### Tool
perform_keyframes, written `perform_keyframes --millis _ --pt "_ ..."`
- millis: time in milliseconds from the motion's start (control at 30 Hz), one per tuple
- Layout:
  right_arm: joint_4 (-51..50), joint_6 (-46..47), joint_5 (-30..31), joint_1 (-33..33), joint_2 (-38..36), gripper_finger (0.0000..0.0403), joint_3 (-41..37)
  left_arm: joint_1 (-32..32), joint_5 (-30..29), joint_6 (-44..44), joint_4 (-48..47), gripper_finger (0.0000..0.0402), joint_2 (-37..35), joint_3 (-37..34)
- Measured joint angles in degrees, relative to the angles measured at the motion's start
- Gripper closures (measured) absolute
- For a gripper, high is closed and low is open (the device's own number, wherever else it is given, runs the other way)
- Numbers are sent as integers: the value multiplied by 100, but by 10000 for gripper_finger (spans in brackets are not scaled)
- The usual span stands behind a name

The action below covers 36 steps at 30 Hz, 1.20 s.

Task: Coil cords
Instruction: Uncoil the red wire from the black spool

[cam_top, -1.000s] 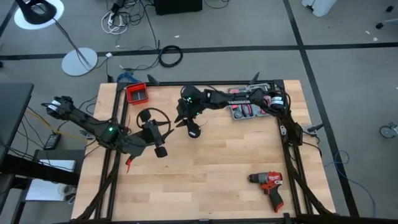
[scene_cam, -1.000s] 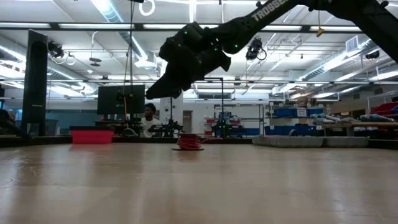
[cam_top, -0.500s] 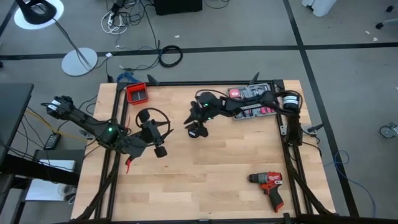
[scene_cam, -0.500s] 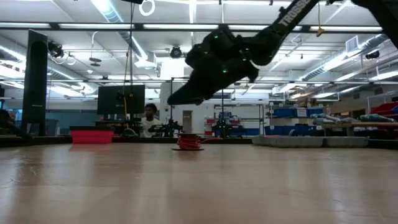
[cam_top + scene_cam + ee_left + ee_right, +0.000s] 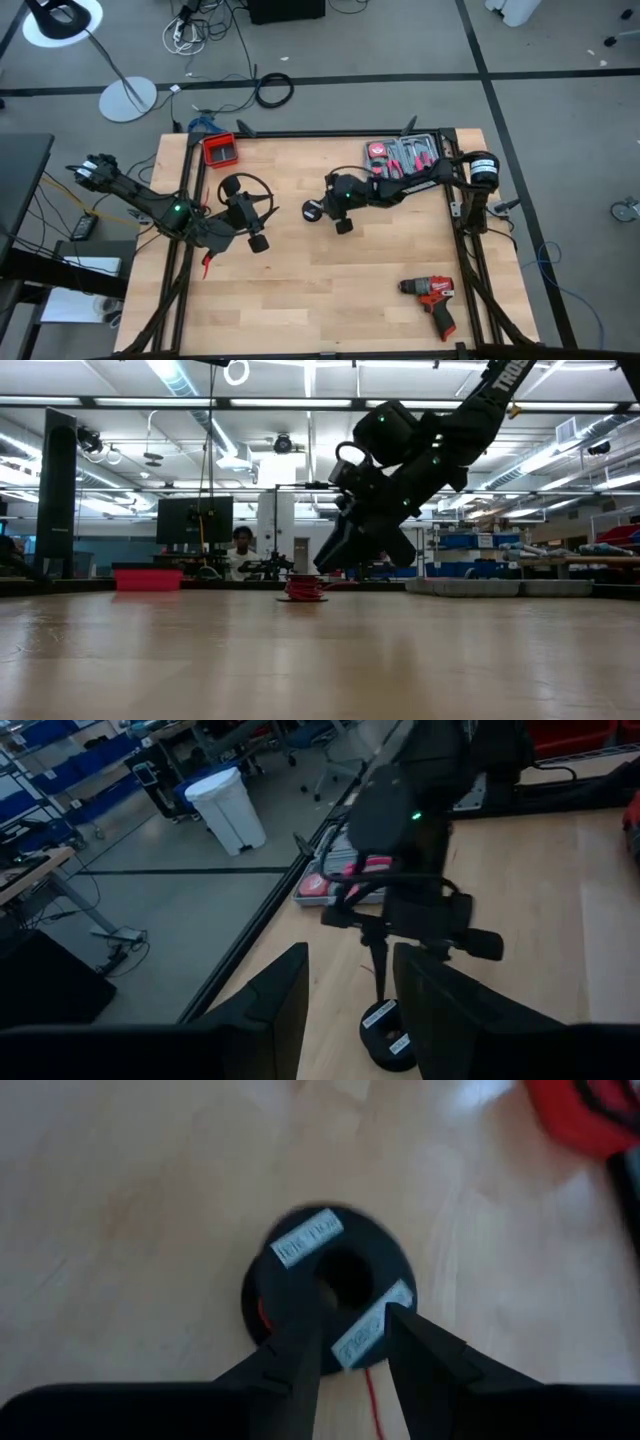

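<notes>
The right gripper [image 5: 322, 208] hangs just over the cords [image 5: 310, 212], a small black-and-red wound bundle near the middle of the table [image 5: 330, 300]. Its fingers [image 5: 290, 1365] stand slightly apart, clamped on nothing. The left gripper [image 5: 348, 960] waits at centre left, fingers apart and empty, beside a black cable ring [image 5: 245, 186]. A red bin [image 5: 220, 150] sits upper left, a tool case [image 5: 400, 158] upper right and a red drill [image 5: 432, 298] lower right. The right arm's bulk leaves the cords in view of the table-level camera.
</notes>
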Motion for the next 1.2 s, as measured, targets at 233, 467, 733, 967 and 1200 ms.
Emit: perform_keyframes --millis 233,467,733,967,1200 --pt "-36 -908 961 526 0 291 3 2 -52 -199 -275 250 2 0" --pt "24 -1537 1652 969 48 291 10 2 -153 -484 -524 250 4 0" --pt "-30 -1419 1878 1136 62 273 10 2 -153 -569 -534 250 7 0" --pt "196 -1426 1934 1018 256 230 12 4 -151 -586 -531 250 7 0" --pt "277 -1705 1931 986 655 214 182 11 -146 -588 -549 250 9 0"
